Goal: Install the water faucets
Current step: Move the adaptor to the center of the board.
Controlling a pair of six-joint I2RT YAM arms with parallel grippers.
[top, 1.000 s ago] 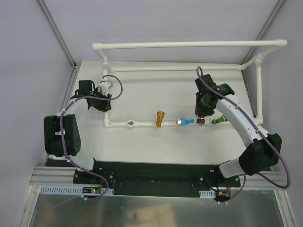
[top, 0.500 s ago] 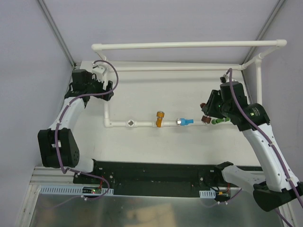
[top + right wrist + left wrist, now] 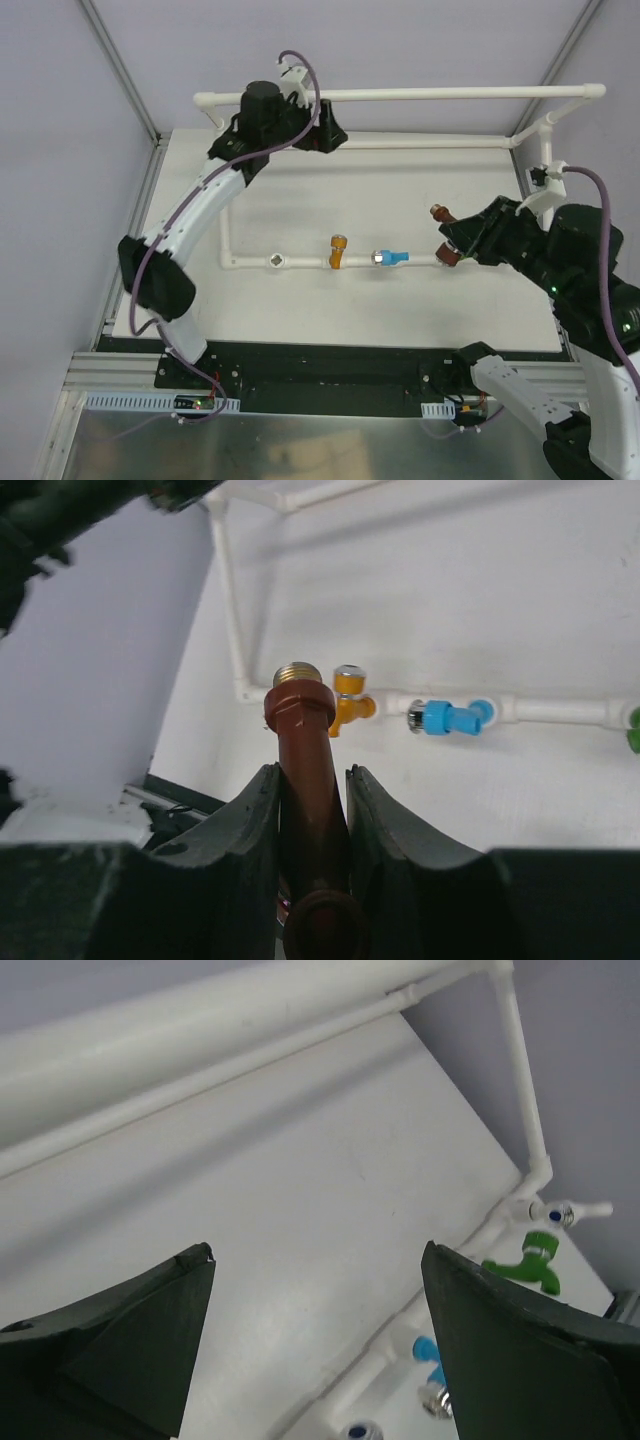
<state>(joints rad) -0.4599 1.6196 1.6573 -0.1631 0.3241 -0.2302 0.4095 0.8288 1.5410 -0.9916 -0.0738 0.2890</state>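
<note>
Seen from overhead, the white table carries a low run of the white pipe frame across its middle; on that run the orange faucet sits just off centre towards 6 o'clock, with the blue faucet just beside it on the 3 o'clock side, both seated in the pipe; an open fitting shows on the 9 o'clock side of the orange one. At about 3 o'clock the right gripper is clamped on the brown faucet, raised off the table; its wrist camera shows the two fingers pressed against the brown body, the brass-coloured threaded end sticking out beyond the tips. The green faucet is on the pipe towards 3 o'clock, beyond the blue one as the left wrist sees it. Farthest off, near 12 o'clock, the left gripper hangs at the raised far rail; its jaws stand wide apart with nothing between them.
</note>
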